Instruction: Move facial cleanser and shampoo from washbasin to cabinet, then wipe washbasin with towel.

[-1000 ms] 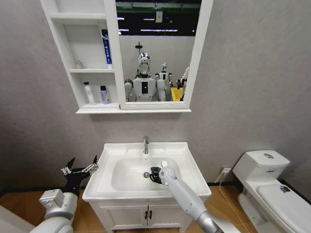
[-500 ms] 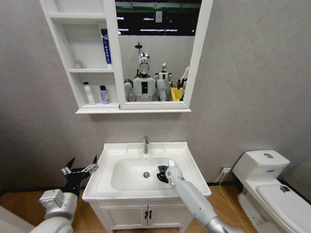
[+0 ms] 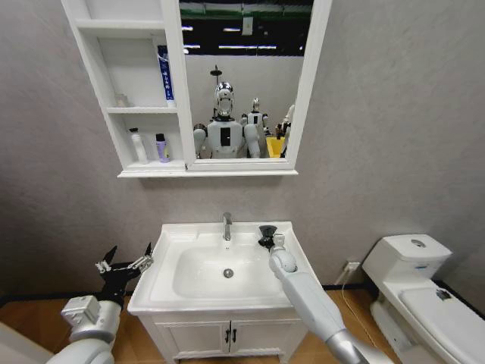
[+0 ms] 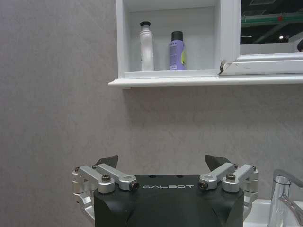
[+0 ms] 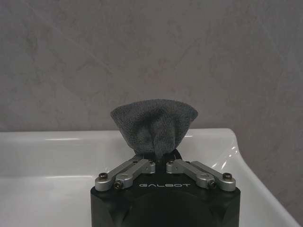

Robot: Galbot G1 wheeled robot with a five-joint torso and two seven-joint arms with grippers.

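Note:
The dark grey towel (image 3: pixel 266 230) (image 5: pixel 154 120) is bunched in my right gripper (image 3: pixel 267 236) (image 5: pixel 160 158), which is shut on it over the back right rim of the white washbasin (image 3: pixel 297 256) (image 5: pixel 47 142), just right of the chrome tap (image 3: pixel 226 225). My left gripper (image 3: pixel 125 262) (image 4: pixel 161 160) hangs open and empty left of the basin. On the cabinet (image 3: pixel 114 68) a white bottle (image 3: pixel 139 145) (image 4: pixel 146 46) and a purple bottle (image 3: pixel 162 148) (image 4: pixel 177 50) stand on the lowest shelf. A blue tube (image 3: pixel 164 72) leans one shelf higher. I cannot tell which is the facial cleanser or the shampoo.
A white toilet (image 3: pixel 424 284) stands to the right. Below the basin is a two-door vanity (image 3: pixel 227 335). The mirror (image 3: pixel 242 76) reflects me and other robots. The grey wall rises close behind the basin.
My right gripper has carried the towel from the bowl near the drain up and back to the rear right rim. The left arm has not moved.

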